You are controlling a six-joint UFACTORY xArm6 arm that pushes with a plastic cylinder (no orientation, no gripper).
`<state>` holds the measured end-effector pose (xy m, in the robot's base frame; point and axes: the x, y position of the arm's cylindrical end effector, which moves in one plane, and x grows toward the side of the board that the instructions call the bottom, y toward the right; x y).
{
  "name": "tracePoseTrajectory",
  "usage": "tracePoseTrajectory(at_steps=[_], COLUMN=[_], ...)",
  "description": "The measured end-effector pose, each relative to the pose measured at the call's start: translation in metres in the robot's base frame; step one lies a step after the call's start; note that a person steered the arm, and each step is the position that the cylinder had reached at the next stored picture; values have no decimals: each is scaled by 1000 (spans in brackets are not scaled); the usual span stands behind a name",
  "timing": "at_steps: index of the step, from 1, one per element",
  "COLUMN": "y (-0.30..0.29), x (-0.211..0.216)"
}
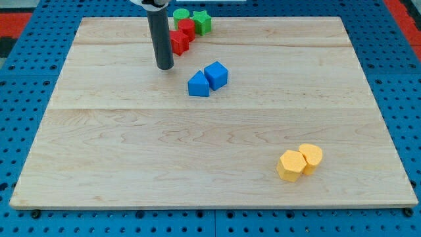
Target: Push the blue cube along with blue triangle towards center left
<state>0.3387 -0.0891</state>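
The blue cube [216, 74] and the blue triangle [198, 85] lie touching each other on the wooden board [131, 151], a little above the middle; the triangle is at the cube's lower left. My rod comes down from the view's top and my tip [164, 67] rests on the board to the upper left of the blue triangle, a short gap away from it.
Two red blocks [182, 37] lie just right of the rod near the view's top, with a green cylinder [181, 14] and a green star-like block [202, 22] behind them. Two yellow blocks [299, 161] lie touching at the lower right.
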Motion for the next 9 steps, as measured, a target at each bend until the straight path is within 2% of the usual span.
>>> tracePoseTrajectory(at_steps=[3, 5, 7, 8, 9], y=[10, 68, 137, 137, 126], x=[4, -16, 14, 31, 17])
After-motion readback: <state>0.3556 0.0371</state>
